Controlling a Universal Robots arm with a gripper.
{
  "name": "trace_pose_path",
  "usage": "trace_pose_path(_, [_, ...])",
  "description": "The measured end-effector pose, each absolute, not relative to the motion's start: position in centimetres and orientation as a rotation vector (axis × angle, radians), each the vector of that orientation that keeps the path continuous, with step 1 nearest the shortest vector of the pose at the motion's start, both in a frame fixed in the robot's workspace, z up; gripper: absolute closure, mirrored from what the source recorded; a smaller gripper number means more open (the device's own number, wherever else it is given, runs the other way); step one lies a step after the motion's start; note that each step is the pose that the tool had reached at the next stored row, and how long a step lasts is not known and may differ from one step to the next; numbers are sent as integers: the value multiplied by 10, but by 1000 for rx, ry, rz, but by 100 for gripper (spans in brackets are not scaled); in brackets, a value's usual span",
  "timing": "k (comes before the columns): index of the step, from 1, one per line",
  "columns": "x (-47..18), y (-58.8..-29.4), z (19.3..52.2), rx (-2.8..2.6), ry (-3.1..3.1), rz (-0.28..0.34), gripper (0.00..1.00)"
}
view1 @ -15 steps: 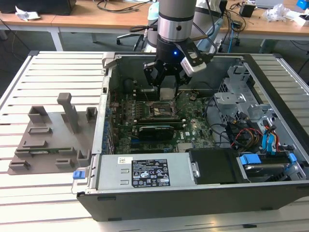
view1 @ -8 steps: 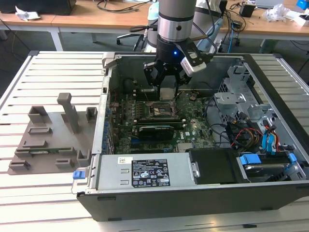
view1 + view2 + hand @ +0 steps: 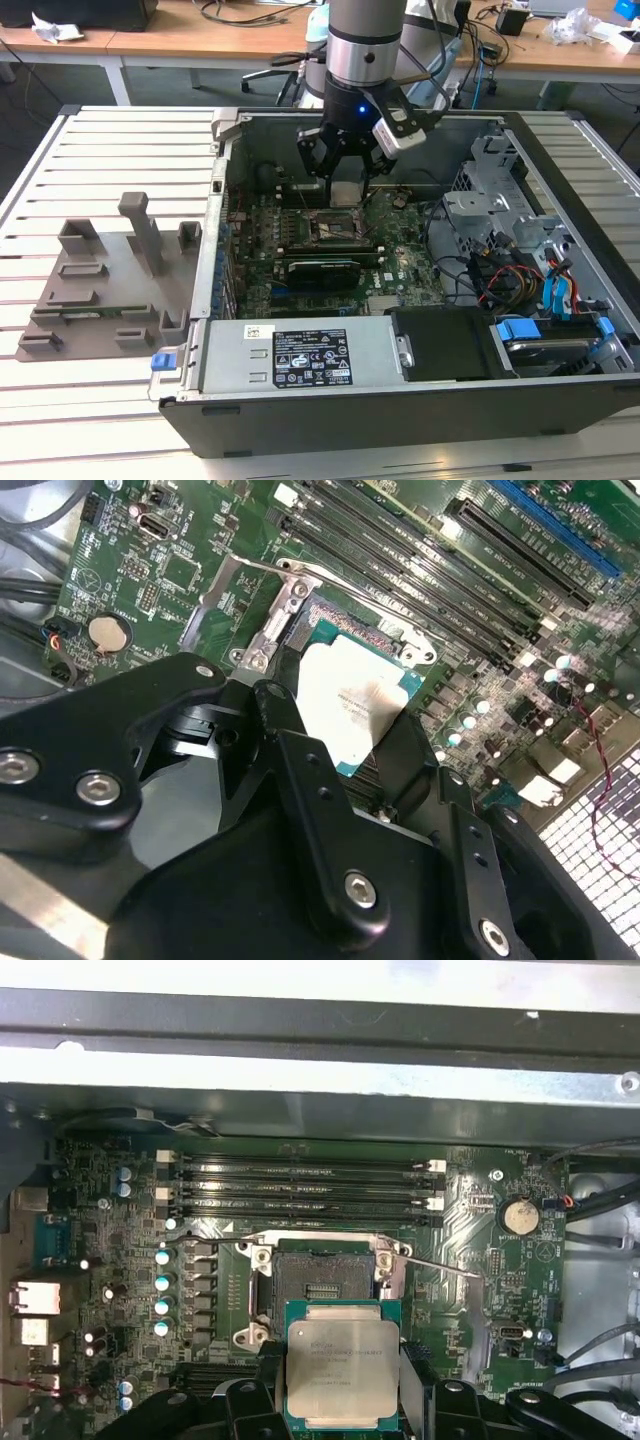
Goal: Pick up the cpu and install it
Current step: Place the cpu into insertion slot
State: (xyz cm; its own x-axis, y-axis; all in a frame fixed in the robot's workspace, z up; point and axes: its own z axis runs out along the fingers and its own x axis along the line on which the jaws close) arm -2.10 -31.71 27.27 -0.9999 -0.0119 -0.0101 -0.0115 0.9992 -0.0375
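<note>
The cpu (image 3: 347,192), a flat square chip with a silvery top and a thin green rim, hangs just above the motherboard inside the open computer case. My gripper (image 3: 346,183) is shut on it, one black finger on each side. In the first wrist view the cpu (image 3: 342,1370) sits between the fingers (image 3: 262,1392), beside the open silvery socket frame (image 3: 318,1282) with its lever raised. In the second wrist view the cpu (image 3: 350,702) tilts over the socket (image 3: 300,610), partly hidden by the fingers (image 3: 290,750).
A grey plastic tray (image 3: 100,290) with upright blocks lies at the exterior view's left on the slatted table. Inside the case (image 3: 230,140) are memory slots (image 3: 300,1185), a power supply (image 3: 300,355) at the front, and drive cages with cables (image 3: 520,240) at the right.
</note>
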Motion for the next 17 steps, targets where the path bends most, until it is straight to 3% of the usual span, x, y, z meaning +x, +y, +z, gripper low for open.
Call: trace_pose_path(17, [-21,-317,272,366,3114,-60,45])
